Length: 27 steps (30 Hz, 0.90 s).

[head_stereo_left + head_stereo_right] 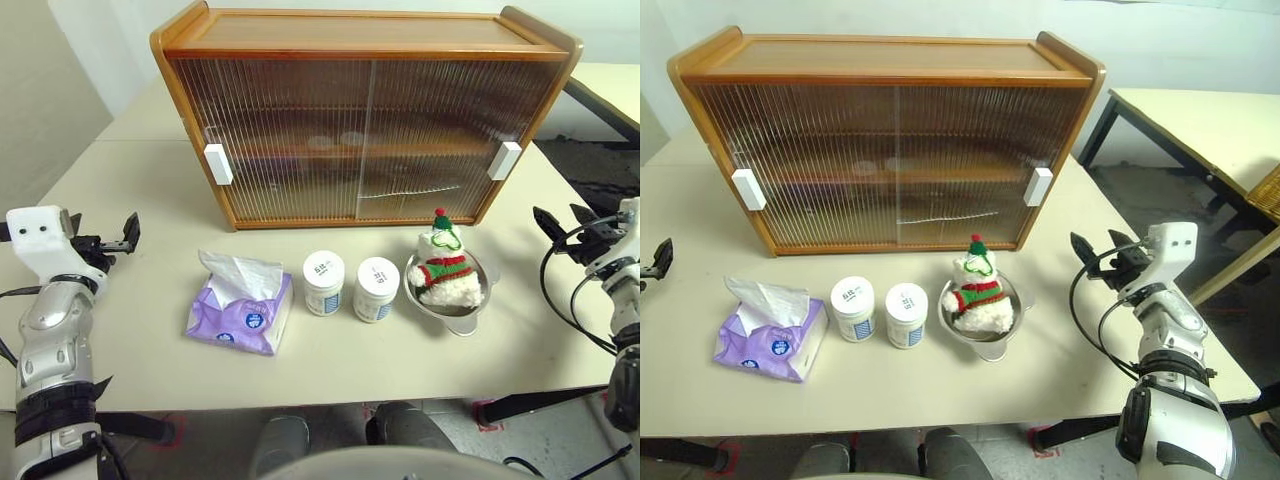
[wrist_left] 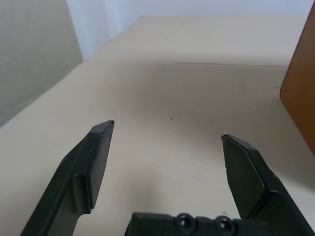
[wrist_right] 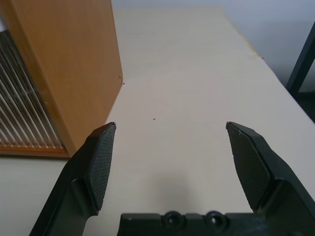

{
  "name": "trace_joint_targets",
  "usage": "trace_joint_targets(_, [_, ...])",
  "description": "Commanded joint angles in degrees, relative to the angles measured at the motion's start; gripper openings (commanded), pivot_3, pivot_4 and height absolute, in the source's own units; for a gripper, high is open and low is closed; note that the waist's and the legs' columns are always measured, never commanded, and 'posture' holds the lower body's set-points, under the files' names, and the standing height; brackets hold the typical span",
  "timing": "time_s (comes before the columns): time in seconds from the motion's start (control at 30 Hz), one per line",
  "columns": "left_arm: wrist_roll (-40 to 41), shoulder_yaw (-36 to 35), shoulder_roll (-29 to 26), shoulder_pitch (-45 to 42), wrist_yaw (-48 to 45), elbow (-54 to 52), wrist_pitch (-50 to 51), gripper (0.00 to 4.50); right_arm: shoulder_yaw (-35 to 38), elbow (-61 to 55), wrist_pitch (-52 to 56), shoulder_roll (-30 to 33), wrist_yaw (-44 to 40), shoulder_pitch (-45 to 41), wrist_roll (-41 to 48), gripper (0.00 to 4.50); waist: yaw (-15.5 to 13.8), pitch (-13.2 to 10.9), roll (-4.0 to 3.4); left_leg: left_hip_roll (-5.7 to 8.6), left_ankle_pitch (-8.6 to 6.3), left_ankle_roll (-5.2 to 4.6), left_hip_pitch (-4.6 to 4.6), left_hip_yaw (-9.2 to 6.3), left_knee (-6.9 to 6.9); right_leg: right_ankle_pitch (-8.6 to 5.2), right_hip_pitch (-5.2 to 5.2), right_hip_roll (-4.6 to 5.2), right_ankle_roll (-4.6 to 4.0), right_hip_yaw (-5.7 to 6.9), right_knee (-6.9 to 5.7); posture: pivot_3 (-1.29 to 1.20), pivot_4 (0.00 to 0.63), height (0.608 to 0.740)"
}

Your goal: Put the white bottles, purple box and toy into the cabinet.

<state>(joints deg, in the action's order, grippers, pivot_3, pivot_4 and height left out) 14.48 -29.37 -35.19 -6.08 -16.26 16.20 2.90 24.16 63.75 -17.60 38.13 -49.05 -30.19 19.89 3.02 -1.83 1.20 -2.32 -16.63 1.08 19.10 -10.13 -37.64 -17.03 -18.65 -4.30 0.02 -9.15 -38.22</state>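
The wooden cabinet (image 1: 365,115) stands at the back of the table, both ribbed sliding doors shut. In a row before it lie the purple box (image 1: 240,312) with tissue sticking out, two white bottles (image 1: 323,283) (image 1: 376,289), and the toy (image 1: 446,268), which sits in a shiny metal bowl (image 1: 455,307). My left gripper (image 1: 127,233) hovers open at the table's left side, level with the cabinet's left end. At the right edge my right gripper (image 1: 1095,258) is open too, beside the cabinet's right end (image 3: 69,64). Nothing is between either pair of fingers.
Bare tabletop (image 1: 150,190) lies left of the cabinet and along the front edge. A second table (image 1: 1200,120) stands to the right across a gap of floor. Cables loop around my right wrist (image 1: 1090,320).
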Motion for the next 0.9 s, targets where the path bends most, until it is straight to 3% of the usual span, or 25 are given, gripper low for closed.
trace_joint_targets(0.03, [0.7, -1.7, -1.2, 0.9, -0.2, -1.1, 0.9, 4.50, -0.1, 0.3, 0.1, -1.0, 0.5, -0.5, -0.2, 4.49, -0.3, 0.0, 0.00, 0.00, 0.00, 0.00, 0.00, 0.00, 0.00, 0.00, 0.00, 0.00, 0.00, 0.00, 0.00, -0.03, 0.026, 0.740])
trace_joint_targets(0.27, [2.2, -4.8, -4.4, 3.4, -2.2, 0.0, 1.3, 4.50, 0.1, -2.9, -0.3, -3.3, -0.7, 1.2, 0.7, 4.49, -0.6, 0.0, 0.02, -0.03, 0.00, 0.01, -0.02, 0.00, 0.08, -0.02, -0.04, -0.02, -0.07, -0.01, -0.01, -0.03, 0.039, 0.740])
trace_joint_targets(0.5, [5.0, -7.9, -6.4, 5.4, -6.6, 0.4, 0.6, 4.50, 0.7, -9.3, 2.3, -3.6, -9.2, 5.6, 4.1, 4.49, -1.4, 0.0, 0.05, -0.03, 0.01, 0.08, -0.05, 0.00, 0.30, -0.12, -0.11, -0.01, -0.24, 0.00, -0.01, -0.03, 0.037, 0.740])
trace_joint_targets(0.6, [8.0, -7.2, -6.3, 4.2, -9.9, -3.0, 2.3, 4.50, 1.6, -16.9, 8.2, -1.5, -17.2, 9.1, 9.1, 4.49, -1.9, -0.2, 0.09, 0.00, 0.07, 0.21, -0.01, 0.01, 0.38, -0.20, -0.16, -0.01, -0.26, 0.00, -0.01, -0.03, 0.057, 0.740])
trace_joint_targets(0.7, [9.2, -4.4, -7.3, 3.6, -16.0, -4.6, 1.8, 4.50, 0.0, -31.9, 17.3, 0.9, -24.1, 16.7, 13.7, 4.49, -2.8, -0.2, 0.10, 0.06, 0.13, 0.35, 0.10, 0.01, 0.39, -0.27, -0.19, -0.02, -0.24, 0.01, -0.02, -0.03, 0.043, 0.740])
trace_joint_targets(0.8, [10.8, -4.7, -7.6, 3.2, -18.2, -6.5, 2.7, 4.50, -0.9, -43.2, 23.7, 2.3, -26.1, 21.5, 16.7, 4.49, -2.8, -0.2, 0.21, 0.11, 0.25, 0.81, 0.08, 0.07, 0.38, -0.43, -0.14, -0.04, -0.27, 0.00, -0.03, -0.04, 0.040, 0.740])
trace_joint_targets(0.9, [12.4, -3.5, -7.3, 3.4, -20.9, -11.1, 3.7, 3.91, -2.6, -56.4, 29.1, 2.3, -25.3, 23.3, 20.0, 4.50, -2.0, -0.2, 0.36, 0.09, 0.35, 1.05, 0.07, 0.11, 0.39, -0.48, -0.16, -0.11, -0.25, 0.01, -0.06, -0.07, 0.035, 0.740])
